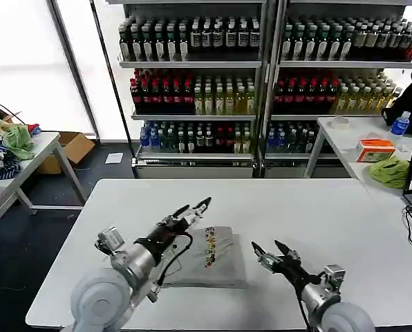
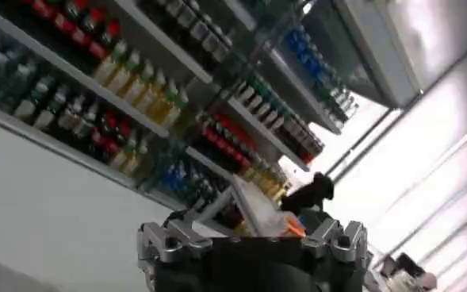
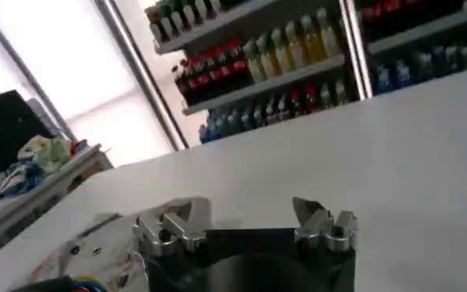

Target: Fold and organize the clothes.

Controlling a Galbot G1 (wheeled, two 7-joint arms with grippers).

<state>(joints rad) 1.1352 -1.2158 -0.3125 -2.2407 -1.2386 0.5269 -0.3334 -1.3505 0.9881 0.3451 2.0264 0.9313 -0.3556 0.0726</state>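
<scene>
Folded grey T-shirt (image 1: 213, 257) lies near the front middle of the white worktop (image 1: 316, 207). Left gripper (image 1: 194, 207) hovers over its far left corner, jaws released. Right gripper (image 1: 271, 247) hovers just beside its right edge, jaws released.

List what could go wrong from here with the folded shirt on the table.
1. The left gripper hangs open high above the folded T-shirt; a low sweep might snag the cloth and undo the fold.
2. The right gripper sits open beside the shirt's edge, so a sideways move could push it askew.
3. The cable along the left arm lies over the shirt and may drag it.
</scene>
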